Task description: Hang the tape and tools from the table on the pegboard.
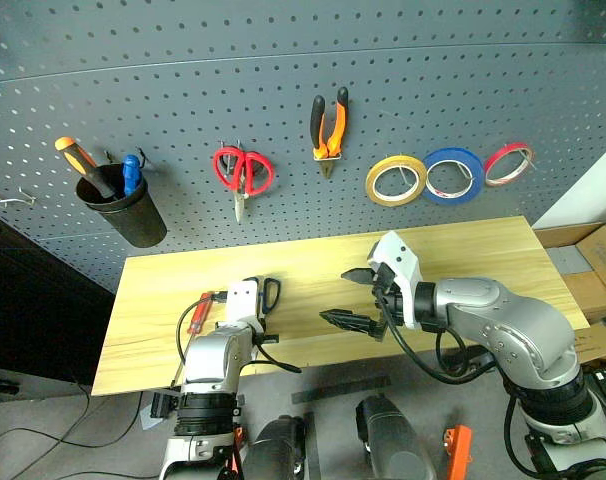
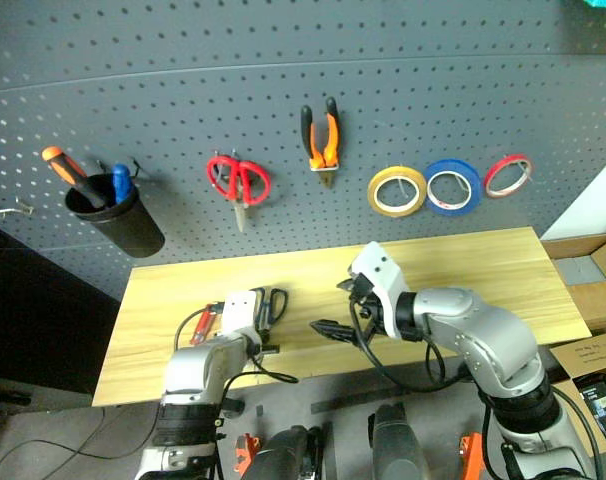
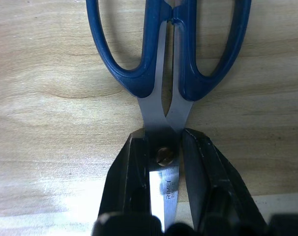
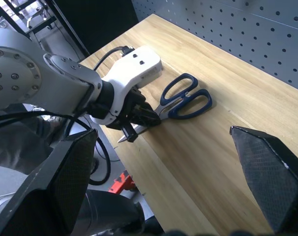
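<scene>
Scissors (image 3: 166, 59) blade stamped, perhaps "RIMEI"; left pincer (image 3: 163, 157) clamped on it; right pincer (image 4: 173, 187) wide, empty.

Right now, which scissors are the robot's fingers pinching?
The blue-handled scissors lying on the table; the left gripper pinches them at the pivot. The red-handled scissors hang on the pegboard.

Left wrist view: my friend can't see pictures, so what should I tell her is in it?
The left pincer is shut on the dark-blue-handled scissors at the pivot screw, one black finger on each side of the blades. The scissors lie flat on the light wood table, their two handle loops pointing away from the pincer.
</scene>
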Motion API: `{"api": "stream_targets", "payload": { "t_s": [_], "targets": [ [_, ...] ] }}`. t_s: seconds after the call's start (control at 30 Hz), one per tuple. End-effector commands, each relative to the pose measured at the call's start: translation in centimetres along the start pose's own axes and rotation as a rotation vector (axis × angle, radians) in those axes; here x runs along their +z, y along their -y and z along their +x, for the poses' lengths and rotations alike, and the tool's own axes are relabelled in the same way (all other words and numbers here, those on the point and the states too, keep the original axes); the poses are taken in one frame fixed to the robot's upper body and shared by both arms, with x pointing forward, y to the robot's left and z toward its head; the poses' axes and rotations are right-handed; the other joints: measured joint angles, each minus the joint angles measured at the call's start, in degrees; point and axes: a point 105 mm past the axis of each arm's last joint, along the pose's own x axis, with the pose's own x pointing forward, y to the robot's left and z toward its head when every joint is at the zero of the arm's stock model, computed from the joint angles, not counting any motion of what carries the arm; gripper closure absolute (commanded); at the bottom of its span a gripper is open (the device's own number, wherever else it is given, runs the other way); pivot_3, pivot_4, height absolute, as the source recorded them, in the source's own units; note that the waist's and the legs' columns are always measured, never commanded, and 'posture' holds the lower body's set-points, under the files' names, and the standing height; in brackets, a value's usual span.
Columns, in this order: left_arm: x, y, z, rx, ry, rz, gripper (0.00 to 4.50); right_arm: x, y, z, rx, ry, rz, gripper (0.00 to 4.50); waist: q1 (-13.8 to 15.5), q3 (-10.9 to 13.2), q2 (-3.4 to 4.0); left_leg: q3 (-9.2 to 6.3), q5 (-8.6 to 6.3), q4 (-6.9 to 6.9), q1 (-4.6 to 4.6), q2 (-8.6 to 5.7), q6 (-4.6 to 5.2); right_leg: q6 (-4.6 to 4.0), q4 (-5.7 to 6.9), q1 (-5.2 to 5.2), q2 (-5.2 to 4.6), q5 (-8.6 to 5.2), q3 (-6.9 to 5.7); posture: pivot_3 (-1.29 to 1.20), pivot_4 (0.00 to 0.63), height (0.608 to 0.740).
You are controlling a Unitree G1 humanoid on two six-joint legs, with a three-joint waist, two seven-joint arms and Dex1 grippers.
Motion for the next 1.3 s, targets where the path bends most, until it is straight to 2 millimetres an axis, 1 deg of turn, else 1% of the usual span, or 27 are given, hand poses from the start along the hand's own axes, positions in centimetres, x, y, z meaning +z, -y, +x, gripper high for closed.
{"api": "stream_targets", "payload": {
  "t_s": [0.03,0.1,0.17,0.3,0.37,0.4,0.47,0.53,0.63,0.73,0.87,0.93,1.0,1.1,1.3],
  "targets": [
    [0.9,0.1,-1.1,-0.103,0.079,0.048,3.86,1.5,0.0,-1.2,-0.022,0.051,-0.046,0.0,0.0,0.0,-0.01,0.0,0.0,-0.01,-0.01,0.0,0.0,0.0,-0.02,-0.01,0.0,0.0,0.0,-0.31,0.243,0.74],
    [1.2,-0.1,-1.8,-0.153,0.11,0.072,3.86,1.8,0.3,-1.7,-0.04,0.061,-0.06,0.0,0.0,0.0,-0.03,-0.01,0.0,-0.01,-0.02,0.0,0.0,0.0,-0.05,-0.02,0.0,0.0,0.01,-0.31,0.243,0.74],
    [2.1,-0.5,-2.9,-0.208,0.173,0.094,3.86,2.2,0.8,-2.4,-0.08,0.076,-0.089,0.0,0.1,0.0,-0.06,-0.02,-0.01,-0.02,-0.05,0.0,0.0,0.0,-0.09,-0.03,0.0,0.0,0.0,-0.31,0.243,0.74],
    [3.4,-0.6,-5.0,-0.295,0.295,0.166,3.87,3.0,1.3,-3.8,-0.118,0.114,-0.138,0.0,0.1,0.0,-0.07,-0.03,-0.02,-0.05,-0.09,0.01,0.03,0.0,-0.21,-0.03,-0.01,0.0,-0.01,-0.3,0.24,0.74],
    [4.5,0.0,-7.0,-0.36,0.413,0.276,3.87,3.7,1.0,-4.8,-0.114,0.14,-0.17,0.0,0.1,0.0,-0.06,-0.01,-0.05,-0.07,-0.1,0.01,0.06,0.0,-0.26,-0.03,-0.02,0.0,0.0,-0.3,0.24,0.74],
    [4.8,0.6,-8.0,-0.404,0.466,0.337,3.87,3.9,0.9,-5.1,-0.109,0.15,-0.183,0.0,0.1,0.1,-0.06,-0.01,-0.05,-0.11,-0.1,0.03,0.07,-0.01,-0.31,-0.03,-0.02,0.0,-0.01,-0.3,0.24,0.74],
    [4.9,1.3,-9.5,-0.464,0.536,0.391,3.87,4.2,0.7,-5.6,-0.097,0.161,-0.191,0.0,0.1,0.0,-0.06,0.01,-0.06,-0.16,-0.12,0.07,0.07,-0.01,-0.4,-0.03,-0.01,0.0,-0.03,-0.3,0.235,0.74],
    [5.4,1.5,-10.4,-0.481,0.602,0.413,3.87,4.4,0.5,-5.8,-0.086,0.172,-0.195,0.0,0.2,0.0,-0.06,0.01,-0.08,-0.16,-0.14,0.11,0.1,-0.02,-0.49,0.0,-0.01,0.0,-0.09,-0.29,0.231,0.74],
    [7.0,1.3,-11.8,-0.445,0.724,0.45,3.87,4.8,0.0,-6.0,-0.057,0.199,-0.203,0.0,0.2,0.0,-0.06,0.01,-0.11,-0.17,-0.19,0.18,0.16,-0.01,-0.76,0.08,0.02,0.06,-0.18,-0.29,0.231,0.74],
    [8.6,0.9,-12.7,-0.395,0.819,0.463,3.87,5.0,-0.5,-6.2,-0.021,0.216,-0.201,0.0,0.2,0.0,-0.06,0.09,-0.2,-0.16,-0.24,0.29,0.32,0.02,-0.9,0.09,0.07,0.16,-0.21,-0.29,0.228,0.74],
    [11.1,0.5,-13.8,-0.351,0.934,0.435,3.87,5.1,-0.4,-6.2,-0.013,0.224,-0.198,0.0,0.3,0.0,-0.06,0.13,-0.2,-0.15,-0.26,0.33,0.3,0.02,-0.94,0.09,0.08,0.16,-0.24,-0.28,0.222,0.74],
    [12.6,0.6,-14.4,-0.331,0.995,0.425,3.87,5.2,-0.3,-6.1,-0.016,0.223,-0.201,0.0,0.3,0.0,-0.06,0.14,-0.19,-0.14,-0.27,0.33,0.29,0.02,-0.94,0.08,0.09,0.16,-0.26,-0.28,0.222,0.74],
    [13.6,0.8,-14.8,-0.317,1.038,0.423,3.87,5.1,-0.2,-6.1,-0.018,0.22,-0.203,0.0,0.4,0.0,-0.06,0.16,-0.19,-0.12,-0.28,0.34,0.29,0.03,-0.95,0.08,0.09,0.16,-0.26,-0.28,0.22,0.74],
    [14.3,1.1,-15.0,-0.302,1.063,0.416,3.87,5.1,-0.1,-6.1,-0.021,0.216,-0.205,0.0,0.3,0.0,-0.06,0.24,-0.19,-0.12,-0.28,0.36,0.29,0.03,-0.95,0.07,0.09,0.16,-0.26,-0.28,0.22,0.74],
    [14.4,0.9,-15.1,-0.269,1.072,0.403,3.87,4.9,0.0,-6.0,-0.028,0.205,-0.206,0.0,0.3,0.0,-0.06,0.29,-0.21,-0.12,-0.3,0.39,0.3,0.03,-0.96,0.03,0.1,0.16,-0.27,-0.28,0.221,0.74]
  ]
}}
